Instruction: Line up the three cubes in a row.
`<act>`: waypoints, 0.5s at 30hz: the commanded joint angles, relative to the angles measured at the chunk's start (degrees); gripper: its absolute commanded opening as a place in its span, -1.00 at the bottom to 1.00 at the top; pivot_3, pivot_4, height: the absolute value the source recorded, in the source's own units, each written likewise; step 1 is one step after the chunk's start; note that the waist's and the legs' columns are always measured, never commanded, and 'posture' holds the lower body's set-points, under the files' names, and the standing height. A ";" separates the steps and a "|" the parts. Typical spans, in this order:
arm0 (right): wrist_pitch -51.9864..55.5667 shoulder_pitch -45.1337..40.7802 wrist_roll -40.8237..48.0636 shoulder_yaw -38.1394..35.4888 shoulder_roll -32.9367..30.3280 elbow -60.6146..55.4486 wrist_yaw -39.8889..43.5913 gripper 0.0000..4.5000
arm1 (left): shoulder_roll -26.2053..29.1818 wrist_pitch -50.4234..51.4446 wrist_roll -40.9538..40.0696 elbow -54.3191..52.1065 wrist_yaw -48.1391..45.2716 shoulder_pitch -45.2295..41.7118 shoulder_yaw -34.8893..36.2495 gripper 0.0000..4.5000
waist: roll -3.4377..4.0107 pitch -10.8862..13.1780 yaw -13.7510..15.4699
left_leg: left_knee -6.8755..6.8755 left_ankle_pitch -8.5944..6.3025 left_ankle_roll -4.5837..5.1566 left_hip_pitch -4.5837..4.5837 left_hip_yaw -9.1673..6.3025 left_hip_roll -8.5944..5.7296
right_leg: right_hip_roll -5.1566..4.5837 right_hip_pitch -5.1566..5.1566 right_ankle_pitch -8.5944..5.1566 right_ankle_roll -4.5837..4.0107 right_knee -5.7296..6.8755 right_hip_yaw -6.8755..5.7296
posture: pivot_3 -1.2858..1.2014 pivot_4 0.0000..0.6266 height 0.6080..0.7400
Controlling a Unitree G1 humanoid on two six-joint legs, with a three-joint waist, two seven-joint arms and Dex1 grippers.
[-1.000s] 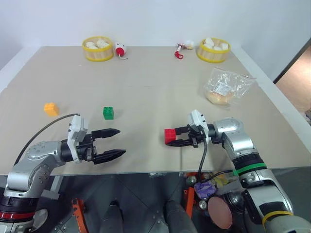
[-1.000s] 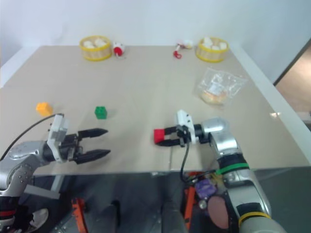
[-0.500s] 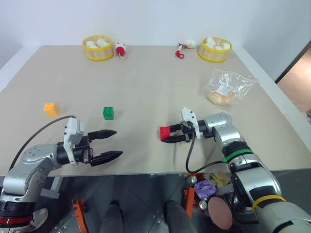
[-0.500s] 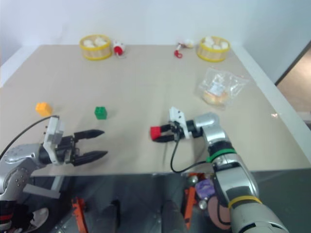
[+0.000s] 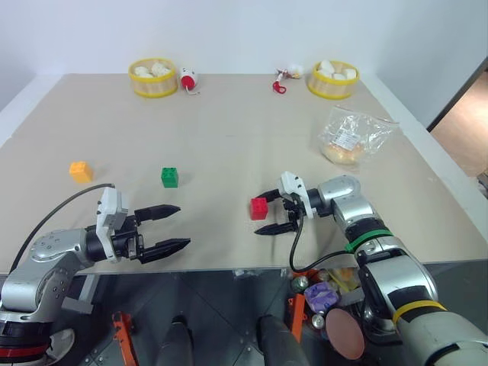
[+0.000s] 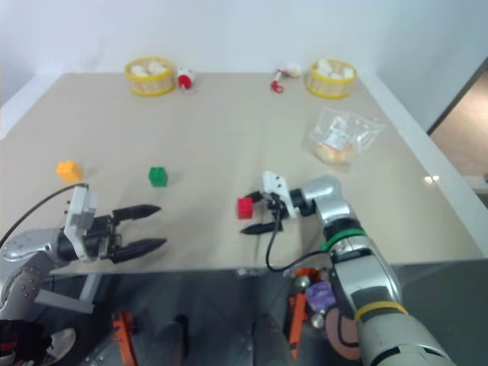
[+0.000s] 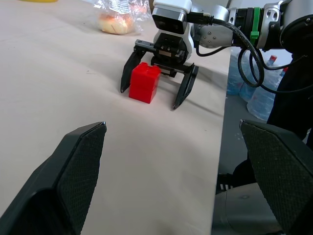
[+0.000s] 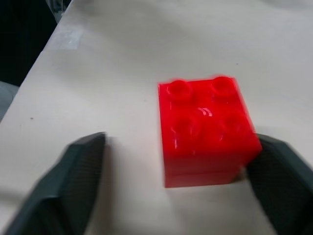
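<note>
Glossy plastic red brick (image 8: 205, 129), matt table (image 5: 244, 137)

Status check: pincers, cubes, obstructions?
Both pincers open: left pincer, right pincer straddling red cube. Green cube, orange cube further left. Nothing between.

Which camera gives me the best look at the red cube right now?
The right wrist view: the red cube is close up, studs visible, standing on the table between the open right pincer fingers. The left wrist view shows it smaller between those fingers. Both eye views show it as a small block.
</note>
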 commanded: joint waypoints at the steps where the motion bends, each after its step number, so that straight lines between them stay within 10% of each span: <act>1: 0.67 -1.37 -0.22 -0.58 -1.63 -0.39 1.85 0.98 | 0.63 -0.53 -0.41 -1.60 0.28 -1.09 1.41 1.00 | 0.00 0.00 0.00 | 0.04 0.00 0.00 -0.01 0.00 0.00 | 0.00 -0.01 0.00 -0.01 0.00 0.00 | 0.03 -0.52 1.00; 15: 0.15 -5.05 1.38 -3.24 -10.21 -8.17 2.49 0.98 | -0.69 -3.30 3.00 1.88 3.95 -1.85 1.81 1.00 | 0.00 0.00 -0.12 | 0.36 0.00 0.00 -0.12 0.00 -0.02 | 0.00 -0.07 0.07 -0.16 -0.15 0.09 | 0.03 -0.52 1.00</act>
